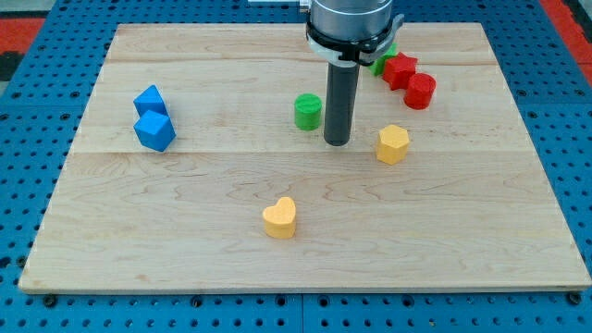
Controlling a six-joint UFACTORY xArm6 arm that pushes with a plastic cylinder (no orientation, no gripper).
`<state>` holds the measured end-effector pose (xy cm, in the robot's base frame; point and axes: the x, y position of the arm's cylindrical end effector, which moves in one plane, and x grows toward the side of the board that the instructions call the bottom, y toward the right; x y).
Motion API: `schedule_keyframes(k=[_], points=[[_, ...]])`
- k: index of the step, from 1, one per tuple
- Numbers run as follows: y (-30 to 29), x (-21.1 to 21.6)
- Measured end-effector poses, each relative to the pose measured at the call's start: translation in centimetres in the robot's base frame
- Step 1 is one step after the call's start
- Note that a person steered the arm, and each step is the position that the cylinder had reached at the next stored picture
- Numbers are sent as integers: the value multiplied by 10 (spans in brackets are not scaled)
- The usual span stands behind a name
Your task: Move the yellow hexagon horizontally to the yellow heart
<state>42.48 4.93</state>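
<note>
The yellow hexagon (pixel 393 144) lies right of the board's middle. The yellow heart (pixel 279 218) lies lower down, left of centre and toward the view's bottom. My tip (pixel 337 142) rests on the board just left of the yellow hexagon, with a small gap between them, and just right of a green cylinder (pixel 308 111). The heart is well below and to the left of my tip.
Two blue blocks (pixel 153 118) touch each other at the view's left. A red star-like block (pixel 400 69) and a red cylinder (pixel 420 91) sit at the upper right, with a green block (pixel 382 60) partly hidden behind the arm. The wooden board (pixel 111 231) lies on a blue pegboard.
</note>
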Motion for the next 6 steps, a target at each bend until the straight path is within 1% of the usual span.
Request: schedule_keyframes(k=[2,3,4,6], points=[[9,-7],[47,-21],[83,-19],[80,46]])
